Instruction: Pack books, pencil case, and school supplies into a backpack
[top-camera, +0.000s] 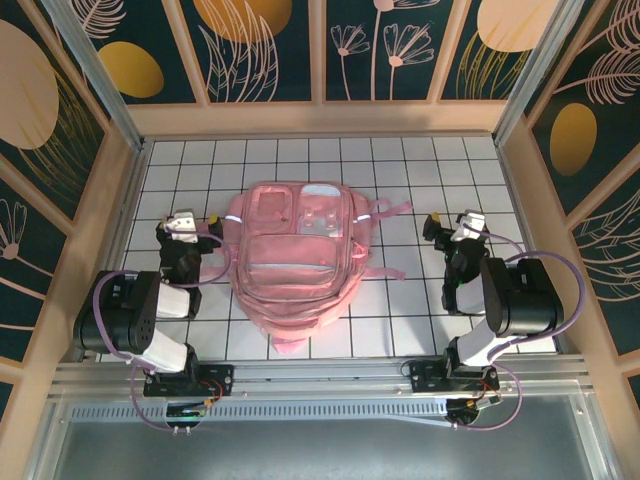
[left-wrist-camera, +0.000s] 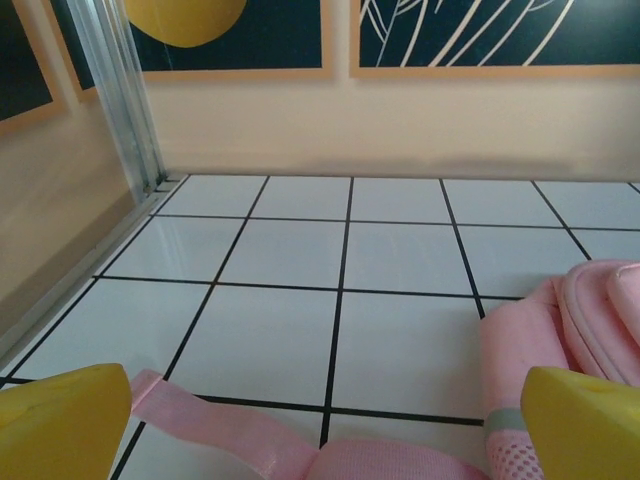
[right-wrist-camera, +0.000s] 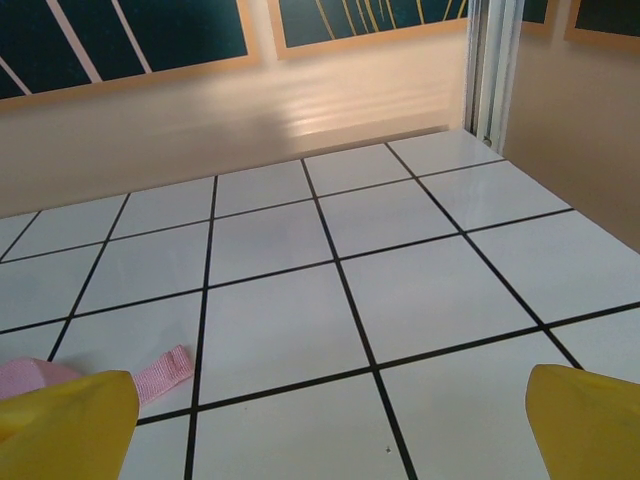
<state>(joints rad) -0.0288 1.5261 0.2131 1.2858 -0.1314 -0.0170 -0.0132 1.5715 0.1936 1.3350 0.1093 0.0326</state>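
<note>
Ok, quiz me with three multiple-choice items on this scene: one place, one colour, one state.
1. Where does the backpack lie?
A) middle of the table
B) far right corner
C) hanging from a gripper
2. Its fabric colour?
A) blue
B) pink
C) green
3. The left gripper is:
A) shut on a strap
B) shut on a book
C) open, holding nothing
Answers: 1A, the top view shows it centred there; 2B, its fabric is pink; 3C, its yellow fingertips stand wide apart.

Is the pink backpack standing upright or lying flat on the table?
Lying flat. The backpack turns its front pockets up to the overhead camera, its body spread across the table.
</note>
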